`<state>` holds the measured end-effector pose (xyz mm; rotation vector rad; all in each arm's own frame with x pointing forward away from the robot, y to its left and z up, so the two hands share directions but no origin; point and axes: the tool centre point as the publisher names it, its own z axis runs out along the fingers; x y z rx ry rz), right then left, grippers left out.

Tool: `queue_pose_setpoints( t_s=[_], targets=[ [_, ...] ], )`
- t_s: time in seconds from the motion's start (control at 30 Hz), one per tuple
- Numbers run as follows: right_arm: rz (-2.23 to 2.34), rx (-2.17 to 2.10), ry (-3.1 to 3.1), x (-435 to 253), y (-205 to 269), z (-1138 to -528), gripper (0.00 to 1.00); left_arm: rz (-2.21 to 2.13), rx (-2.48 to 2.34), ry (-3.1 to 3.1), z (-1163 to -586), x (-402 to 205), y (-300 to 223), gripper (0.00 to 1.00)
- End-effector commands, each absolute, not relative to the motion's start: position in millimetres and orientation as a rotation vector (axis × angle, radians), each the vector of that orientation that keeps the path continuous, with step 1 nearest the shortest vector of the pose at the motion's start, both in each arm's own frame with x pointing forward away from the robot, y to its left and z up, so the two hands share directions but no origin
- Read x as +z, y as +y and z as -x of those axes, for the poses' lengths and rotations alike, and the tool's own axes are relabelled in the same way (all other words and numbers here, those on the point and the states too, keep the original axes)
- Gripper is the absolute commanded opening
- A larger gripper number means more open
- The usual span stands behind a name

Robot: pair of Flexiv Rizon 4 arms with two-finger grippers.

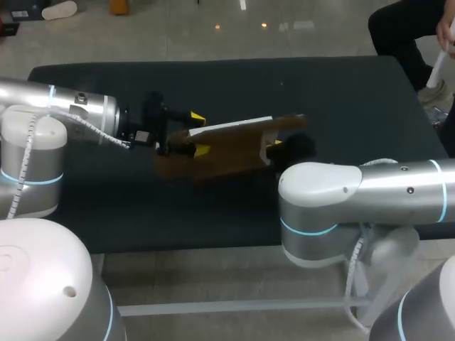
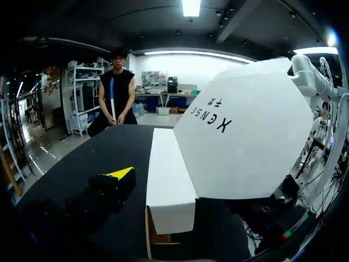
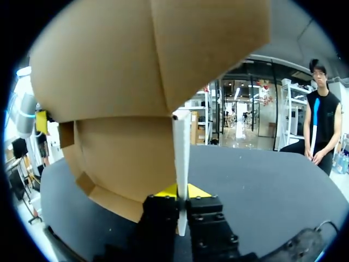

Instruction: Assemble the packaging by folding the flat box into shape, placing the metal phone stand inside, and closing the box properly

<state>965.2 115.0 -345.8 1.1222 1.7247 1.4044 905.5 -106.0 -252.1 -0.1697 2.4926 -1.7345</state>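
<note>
Dark table (image 1: 320,92) | right pincer (image 3: 182,197) clamps box (image 3: 120,71) | left pincer (image 1: 200,133) open at box's left end

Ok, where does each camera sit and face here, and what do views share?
Head: above and behind the robot, looking down on the dark table; silver left arm and right arm show.
Left wrist: on that arm, looks across the table at the brown-and-white cardboard box; one yellow fingertip shows.
Right wrist: faces the box's brown side; its jaws pinch a white edge.
Shared: the box, in all three.
</note>
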Motion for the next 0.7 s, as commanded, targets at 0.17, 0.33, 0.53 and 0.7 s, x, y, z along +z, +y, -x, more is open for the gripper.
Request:
queue_pose_setpoints(
  t_s=[0.17, 0.33, 0.53, 0.7],
  targets=[
    [-1.081, 1.464, 1.767, -345, 105, -962, 0.00, 0.187, -1.666, 2.500, -891, -250, -94, 1.00],
    [-1.066, 1.467, 1.817, -342, 106, -960, 0.00, 0.209, -1.640, 2.487, -885, -248, -80, 1.00],
    [-1.062, 1.499, 1.863, -341, 107, -959, 0.00, 0.188, -1.563, 2.540, -877, -248, -70, 1.00],
    [-1.054, 1.517, 1.914, -340, 108, -959, 0.00, 0.209, -1.522, 2.556, -874, -247, -55, 1.00]
  ],
)
